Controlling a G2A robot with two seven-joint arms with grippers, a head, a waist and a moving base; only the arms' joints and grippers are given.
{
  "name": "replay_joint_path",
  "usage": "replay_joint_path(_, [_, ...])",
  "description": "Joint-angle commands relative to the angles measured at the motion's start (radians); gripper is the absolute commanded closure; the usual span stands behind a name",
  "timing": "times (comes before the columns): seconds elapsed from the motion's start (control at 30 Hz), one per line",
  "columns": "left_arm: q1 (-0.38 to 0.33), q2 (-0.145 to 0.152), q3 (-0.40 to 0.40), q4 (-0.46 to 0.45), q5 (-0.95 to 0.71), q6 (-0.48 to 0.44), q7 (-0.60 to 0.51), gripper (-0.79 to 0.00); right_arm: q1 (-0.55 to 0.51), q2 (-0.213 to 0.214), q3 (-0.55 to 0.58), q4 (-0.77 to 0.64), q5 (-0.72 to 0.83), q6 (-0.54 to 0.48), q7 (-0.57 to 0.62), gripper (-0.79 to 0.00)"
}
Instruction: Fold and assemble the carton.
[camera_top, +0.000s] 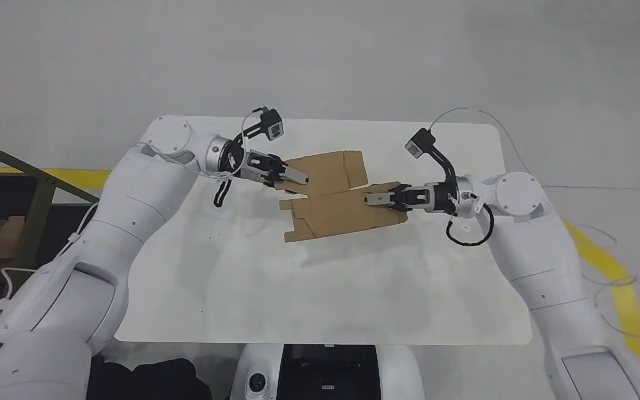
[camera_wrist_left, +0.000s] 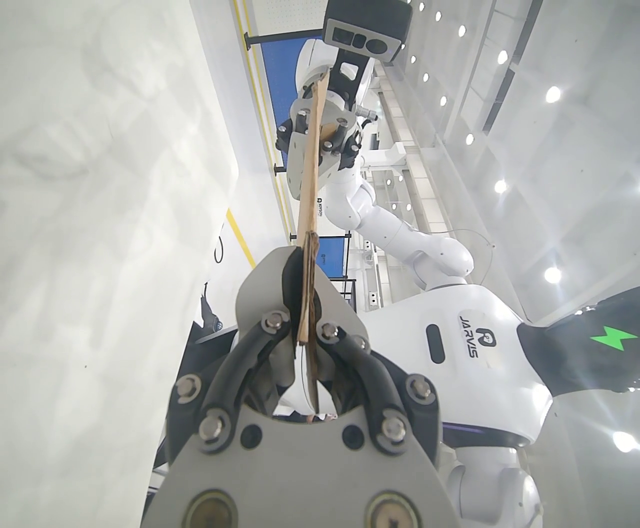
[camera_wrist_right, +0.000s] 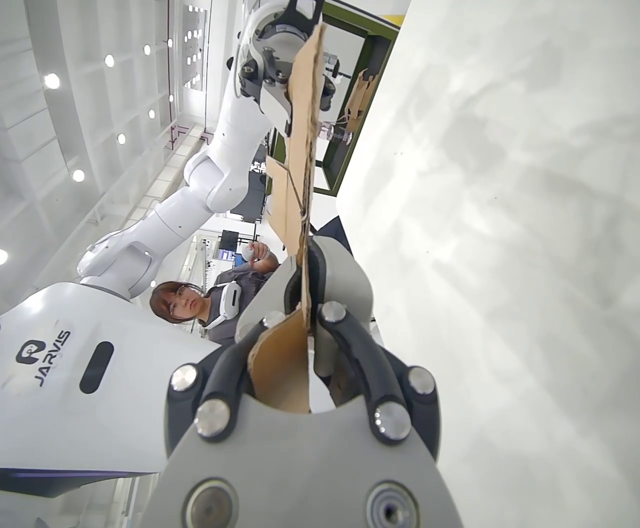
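Pinching flat carton at opposite ends: left tool, right tool, both clamped.

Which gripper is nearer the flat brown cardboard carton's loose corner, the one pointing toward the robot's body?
Left. The left gripper clamps the carton on the same side as that corner; the right gripper clamps the opposite end, farther away.

Bright ceiling lamps, perhaps some glare
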Motion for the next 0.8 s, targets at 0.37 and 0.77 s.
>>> replay_joint_path(0.37, [0.018,0.001,-0.033,-0.006,-0.043,0.000,0.000,-0.785,0.010,0.000,-0.016,0.020,0.011,0.021,-0.025,0.000])
replay_joint_path(0.77, [0.071,0.017,-0.097,-0.048,-0.086,0.000,0.000,-0.785,0.013,0.001,-0.028,0.030,0.000,0.055,-0.062,0.000])
